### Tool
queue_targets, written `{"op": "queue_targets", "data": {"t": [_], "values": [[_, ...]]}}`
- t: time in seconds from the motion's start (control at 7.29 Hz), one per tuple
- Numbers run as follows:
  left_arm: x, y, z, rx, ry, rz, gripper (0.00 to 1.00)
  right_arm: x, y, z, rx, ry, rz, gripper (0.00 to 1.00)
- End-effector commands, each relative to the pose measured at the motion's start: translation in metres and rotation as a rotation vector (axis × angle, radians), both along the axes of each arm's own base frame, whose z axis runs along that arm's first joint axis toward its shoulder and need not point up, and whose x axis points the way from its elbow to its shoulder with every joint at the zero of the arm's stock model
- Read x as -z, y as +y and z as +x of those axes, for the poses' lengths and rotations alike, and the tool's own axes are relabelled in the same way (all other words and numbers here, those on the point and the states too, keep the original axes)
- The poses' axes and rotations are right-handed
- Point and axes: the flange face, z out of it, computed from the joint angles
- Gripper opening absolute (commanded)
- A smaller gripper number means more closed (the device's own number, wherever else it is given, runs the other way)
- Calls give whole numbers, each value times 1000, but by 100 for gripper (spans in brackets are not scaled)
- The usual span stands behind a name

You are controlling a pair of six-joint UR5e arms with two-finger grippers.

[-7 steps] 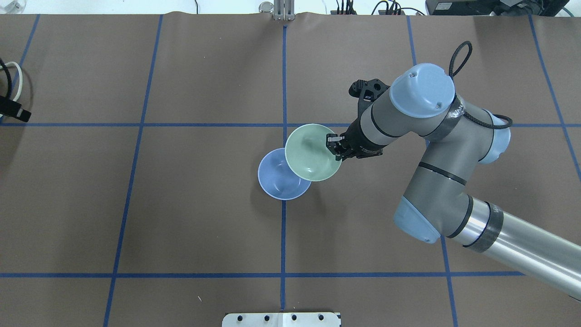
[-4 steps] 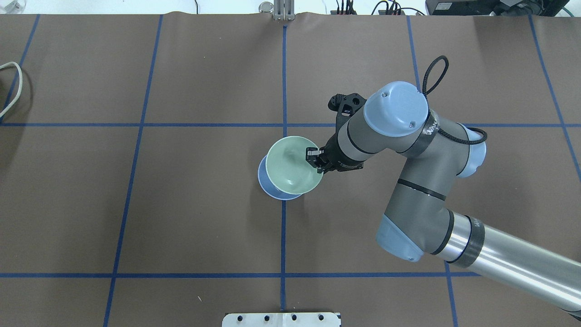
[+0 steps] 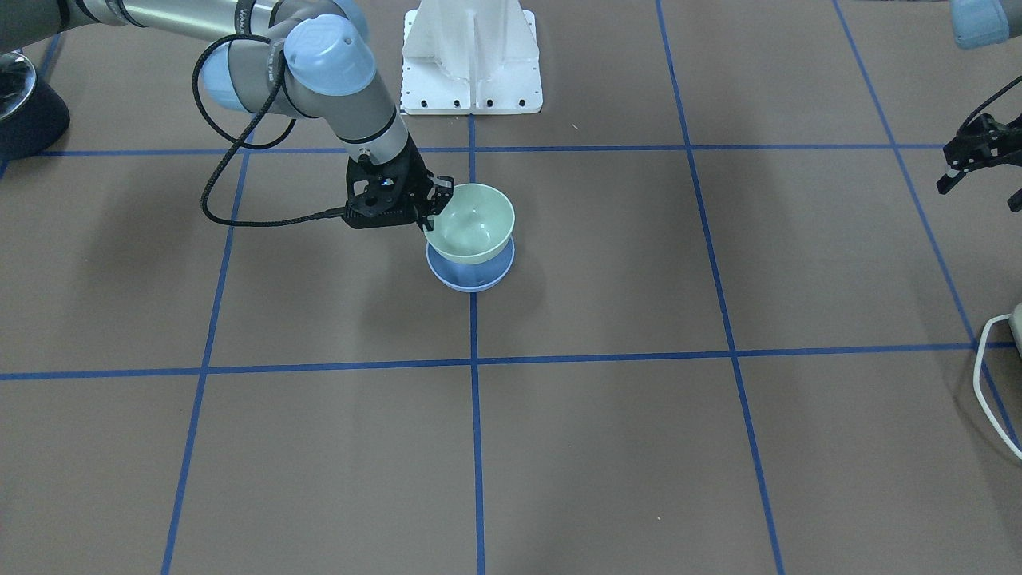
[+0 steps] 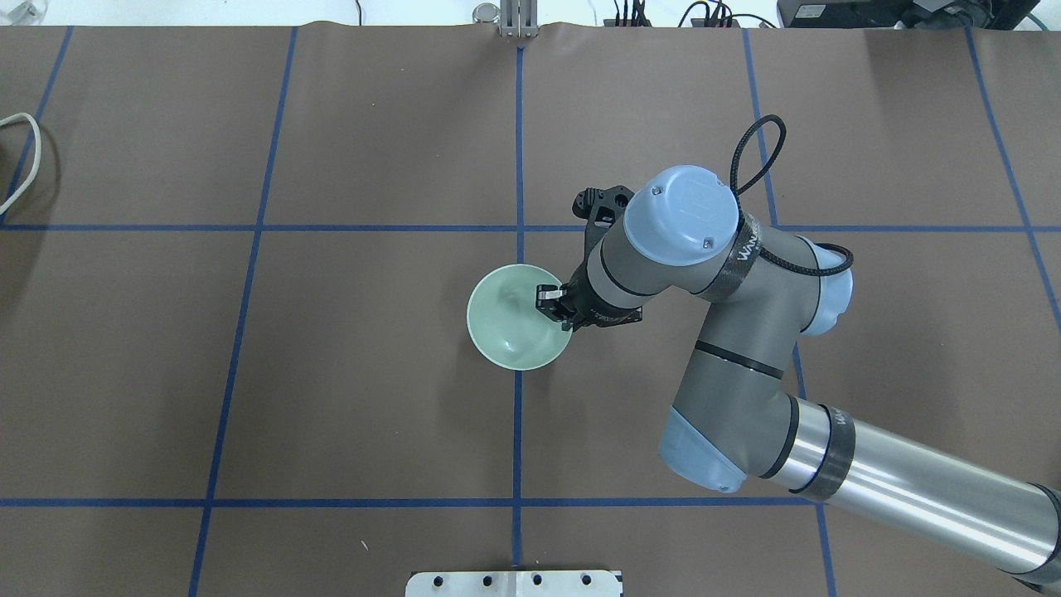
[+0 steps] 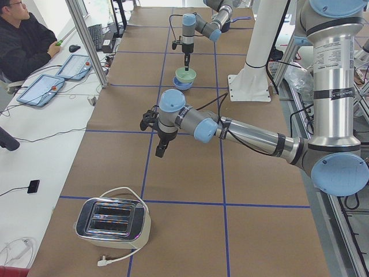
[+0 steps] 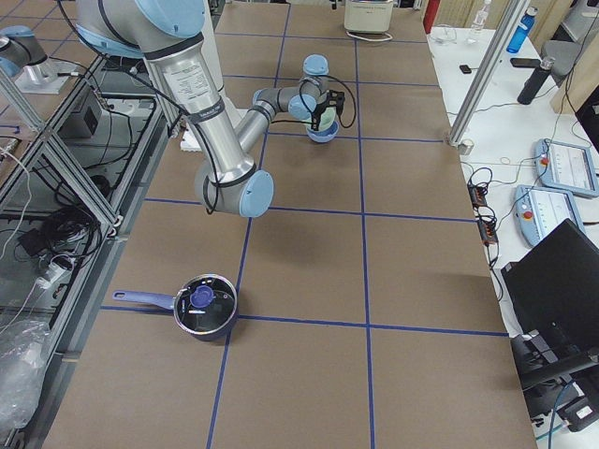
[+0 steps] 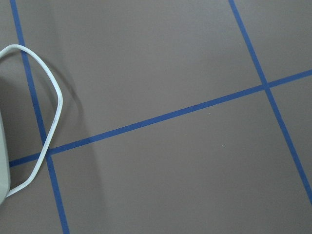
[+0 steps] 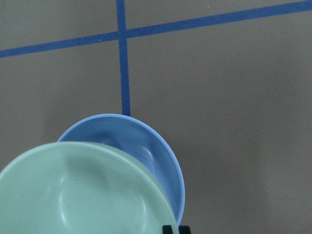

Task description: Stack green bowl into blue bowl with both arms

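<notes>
My right gripper (image 4: 554,307) is shut on the near rim of the pale mint-green bowl (image 4: 514,319) and holds it upright just above the periwinkle-blue bowl (image 3: 469,277), which stands on the table. From overhead the green bowl hides the blue bowl. In the front view the right gripper (image 3: 435,209) holds the green bowl (image 3: 473,224) over the blue rim. The right wrist view shows the green bowl (image 8: 83,195) overlapping the blue bowl (image 8: 146,146). My left gripper (image 3: 980,188) is open and empty, far off at the table's left end.
A toaster (image 5: 112,222) with a white cord (image 3: 990,375) sits at the table's left end. A dark pot with a lid (image 6: 204,307) sits at the right end. The white base pedestal (image 3: 471,56) is behind the bowls. An operator (image 5: 23,40) sits beside the table.
My right arm has carried the green bowl left and toward the robot, from beside the blue bowl to directly over it. The left gripper has left the overhead view's left edge.
</notes>
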Motion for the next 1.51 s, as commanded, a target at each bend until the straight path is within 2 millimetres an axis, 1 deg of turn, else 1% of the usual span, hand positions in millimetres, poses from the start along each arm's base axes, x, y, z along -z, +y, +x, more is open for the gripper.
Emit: {"op": "queue_targets", "data": {"t": [0.0,0.27,0.41,0.55,0.82,1.1,1.37], "values": [[-6,4,-5,-1,-6,-2,98,-1,-6,-8,0,13,0,0],[-7,5,-8,4,-7,0,98,-7,-15,-5,-10,19,1,0],[-6,5,-8,4,-6,1,98,-6,-17,-4,-13,17,4,0],[-7,5,-8,4,-7,0,98,-9,-19,-6,-13,25,1,0],[-7,5,-8,4,-7,0,98,-10,-19,-6,-13,25,1,0],[-8,5,-13,10,0,-5,98,-8,-23,-14,-12,30,-3,0],[-8,4,-12,8,4,-6,98,-9,-23,-14,-12,33,-4,0]]}}
